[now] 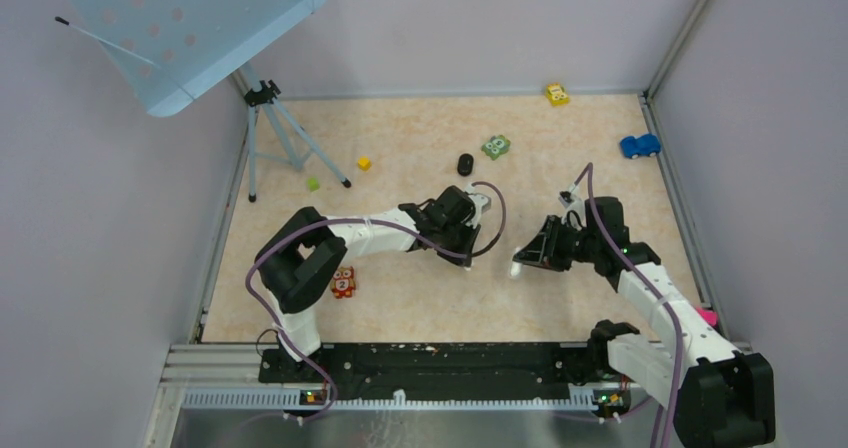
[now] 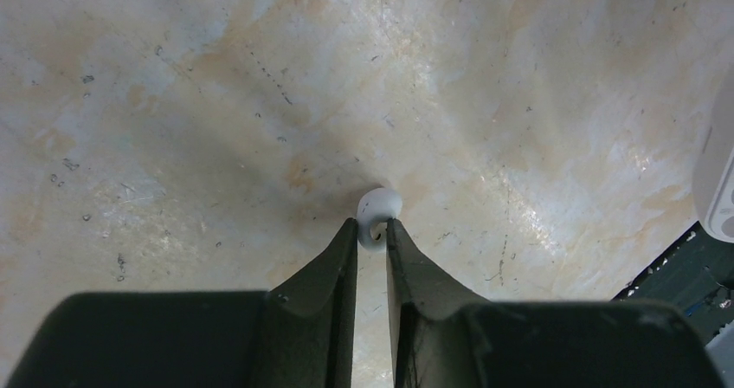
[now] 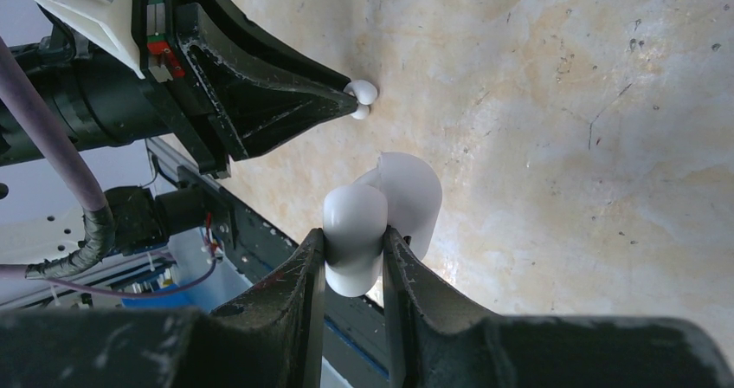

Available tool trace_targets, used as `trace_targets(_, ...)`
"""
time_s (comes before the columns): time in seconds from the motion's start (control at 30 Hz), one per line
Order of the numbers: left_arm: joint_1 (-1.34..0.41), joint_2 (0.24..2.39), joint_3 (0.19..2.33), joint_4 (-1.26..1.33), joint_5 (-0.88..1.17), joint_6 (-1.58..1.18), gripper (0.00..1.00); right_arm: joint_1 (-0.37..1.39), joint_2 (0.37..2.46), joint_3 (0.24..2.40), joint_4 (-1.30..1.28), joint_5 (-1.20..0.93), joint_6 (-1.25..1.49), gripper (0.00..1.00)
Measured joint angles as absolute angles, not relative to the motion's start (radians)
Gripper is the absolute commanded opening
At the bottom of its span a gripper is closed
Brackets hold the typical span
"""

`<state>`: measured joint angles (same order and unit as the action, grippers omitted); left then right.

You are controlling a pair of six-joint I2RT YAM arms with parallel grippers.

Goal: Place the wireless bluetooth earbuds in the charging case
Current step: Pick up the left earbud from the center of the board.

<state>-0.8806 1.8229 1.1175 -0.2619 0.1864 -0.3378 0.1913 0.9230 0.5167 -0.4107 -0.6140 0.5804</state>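
White earbud (image 2: 378, 208) is pinched in the tips of your left pincer (image 2: 372, 226), low over the middle of the tabletop (image 1: 420, 303), and the white charging case (image 3: 394, 193) grasped in your right pincer (image 3: 353, 236) hangs just beside it to the right, so the left arm should carry it rightward.

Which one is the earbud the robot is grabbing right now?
On the beige table, find the left gripper near the middle. Pinched at its fingertips is the white earbud, a glossy pea-sized bud. It is far smaller than the white charging case that the right gripper holds nearby.
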Motion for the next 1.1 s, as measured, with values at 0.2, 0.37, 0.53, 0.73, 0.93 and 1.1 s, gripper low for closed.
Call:
trace_targets(0.2, -0.881, 1.823, 1.118, -0.259, 0.228, -0.340, 0.21, 0.191, 0.923, 0.516, -0.409, -0.614, 0.581, 0.00)
trace_targets(0.37, -0.881, 1.823, 1.118, -0.247, 0.257, -0.347, 0.21, 0.191, 0.922, 0.504, -0.402, -0.614, 0.582, 0.00)
trace_targets(0.53, -0.881, 1.823, 1.118, -0.244, 0.261, -0.346, 0.18, 0.191, 0.922, 0.500, -0.400, -0.615, 0.585, 0.00)
trace_targets(0.73, -0.881, 1.840, 1.135, -0.248, 0.260, -0.345, 0.19, 0.191, 0.922, 0.497, -0.389, -0.615, 0.587, 0.00)
trace_targets(0.93, -0.881, 1.851, 1.146, -0.258, 0.255, -0.345, 0.18, 0.191, 0.923, 0.497, -0.389, -0.616, 0.587, 0.00)
trace_targets(1.1, -0.881, 1.851, 1.151, -0.263, 0.252, -0.342, 0.02, 0.191, 0.923, 0.497, -0.389, -0.619, 0.587, 0.00)
